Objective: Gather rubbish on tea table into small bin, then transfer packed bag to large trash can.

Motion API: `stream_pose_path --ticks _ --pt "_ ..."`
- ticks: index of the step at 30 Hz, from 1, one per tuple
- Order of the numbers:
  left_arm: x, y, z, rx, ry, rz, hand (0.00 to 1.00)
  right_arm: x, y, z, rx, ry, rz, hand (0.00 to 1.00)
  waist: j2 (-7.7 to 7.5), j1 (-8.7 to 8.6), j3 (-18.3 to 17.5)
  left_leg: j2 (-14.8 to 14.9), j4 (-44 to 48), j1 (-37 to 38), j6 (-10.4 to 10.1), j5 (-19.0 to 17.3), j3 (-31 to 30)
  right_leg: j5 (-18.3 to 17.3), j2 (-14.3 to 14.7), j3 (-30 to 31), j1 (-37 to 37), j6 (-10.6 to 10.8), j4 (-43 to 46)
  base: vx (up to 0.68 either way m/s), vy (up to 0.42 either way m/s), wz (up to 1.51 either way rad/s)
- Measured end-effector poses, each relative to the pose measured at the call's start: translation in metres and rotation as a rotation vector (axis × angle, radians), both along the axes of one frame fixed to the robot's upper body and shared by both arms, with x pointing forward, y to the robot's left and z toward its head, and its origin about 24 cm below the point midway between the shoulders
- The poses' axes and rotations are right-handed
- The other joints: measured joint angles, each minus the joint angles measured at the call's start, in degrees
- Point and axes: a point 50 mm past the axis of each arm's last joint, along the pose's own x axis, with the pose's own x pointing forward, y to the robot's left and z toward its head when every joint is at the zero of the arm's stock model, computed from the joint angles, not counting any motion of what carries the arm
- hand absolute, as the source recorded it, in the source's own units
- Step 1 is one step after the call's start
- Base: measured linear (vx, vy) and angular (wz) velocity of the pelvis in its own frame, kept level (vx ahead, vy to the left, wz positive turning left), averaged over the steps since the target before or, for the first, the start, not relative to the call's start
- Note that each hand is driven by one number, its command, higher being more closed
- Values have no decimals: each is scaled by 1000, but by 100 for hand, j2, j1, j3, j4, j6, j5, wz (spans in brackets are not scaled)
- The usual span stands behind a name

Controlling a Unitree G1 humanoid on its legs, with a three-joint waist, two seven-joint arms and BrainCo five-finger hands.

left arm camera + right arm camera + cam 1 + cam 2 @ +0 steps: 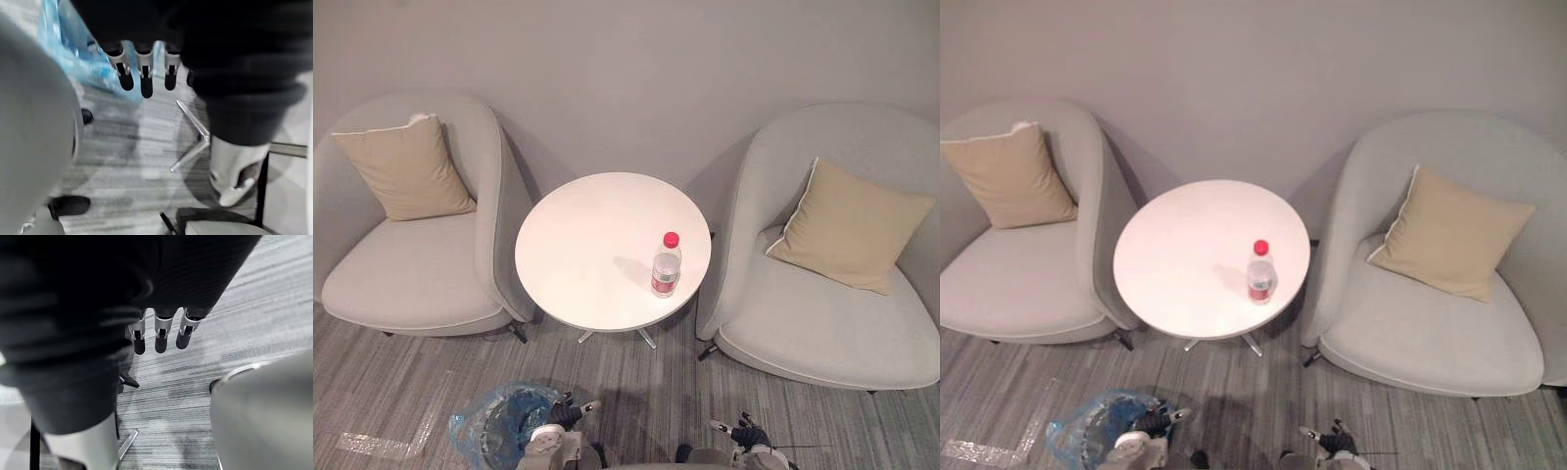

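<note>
Round white table (578, 235) between two grey chairs, left (411, 279) and right (822, 328), seen from the robot's head. The one piece of rubbish on the table is a clear bottle (666, 264) with a red cap. It stands upright, long axis vertical, near the front edge and towards the right chair. The rest of the tabletop is bare.

The small bin (487, 416), lined with a blue bag, stands on the floor in front of the left chair, just beside the left hand (566, 415). A strip of what may be clear film (372, 446) lies on the floor left of the bin.

Both hands hang low, short of the table and well apart from the bottle. The left wrist view shows the left hand's fingers (144, 81) relaxed and straight, grasping nothing, with the blue bag past them. The right hand (744, 431) is likewise released, its fingers (160, 338) straight over bare floor.

Governing relation: the bottle lies ahead of and above both hands, on the right half of the table, so the right hand is judged the nearer. The bin sits on the opposite side, so the bottle must cross leftward to reach it. Standing upright, the bottle offers its side to a grasp from the front. Gathering has not begun.
</note>
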Motion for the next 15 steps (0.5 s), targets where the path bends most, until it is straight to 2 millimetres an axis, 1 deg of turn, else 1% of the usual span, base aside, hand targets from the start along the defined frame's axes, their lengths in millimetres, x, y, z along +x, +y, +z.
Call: stream_pose_path --ticks 2,4,5,7,9,11,12,14,15 --pt "-7 6 -2 19 29 -7 0 3 2 1 -21 0 47 0 -7 1 -58 -41 -74 29 5 4 -57 5 0 4 67 1 -118 103 54 10" --pt "-9 10 -2 37 37 -23 0 9 1 3 -57 -11 95 0 -4 1 -68 -45 -94 23 5 5 -154 11 19 -8 156 -5 -198 120 -4 13" --pt "-9 9 -2 41 36 -41 0 14 -1 6 -79 -31 118 0 6 3 -81 -37 -121 38 9 7 -179 26 37 -15 194 -8 -250 122 -33 11" --pt "-10 9 -3 39 39 -40 0 32 -5 18 -133 -105 176 0 19 8 -115 -37 -261 121 59 84 -196 68 61 21 245 -27 -346 78 -33 -3" --pt "-11 7 -3 37 42 -49 0 55 -13 37 -206 -218 240 0 52 14 -158 -22 -377 137 64 166 -227 178 107 100 247 -69 -476 47 -31 -13" --pt "-12 7 -3 37 44 -49 0 73 -19 55 -269 -314 285 0 51 12 -166 -19 -485 146 65 233 -303 255 129 120 250 -73 -577 27 -26 -7" --pt "-12 7 -3 37 44 -50 0 79 -22 62 -291 -348 297 0 50 14 -166 -11 -496 145 65 234 -311 280 140 125 260 -75 -616 0 0 0" --pt "-13 6 -4 39 44 -60 0 94 -28 85 -362 -448 334 0 41 12 -167 -14 -543 197 64 235 -329 332 148 120 368 -67 -743 7 -3 2" --pt "-14 6 -4 40 44 -63 0 99 -28 92 -376 -484 341 0 39 12 -170 -17 -585 232 68 251 -330 344 150 122 392 -66 -767 0 16 5"
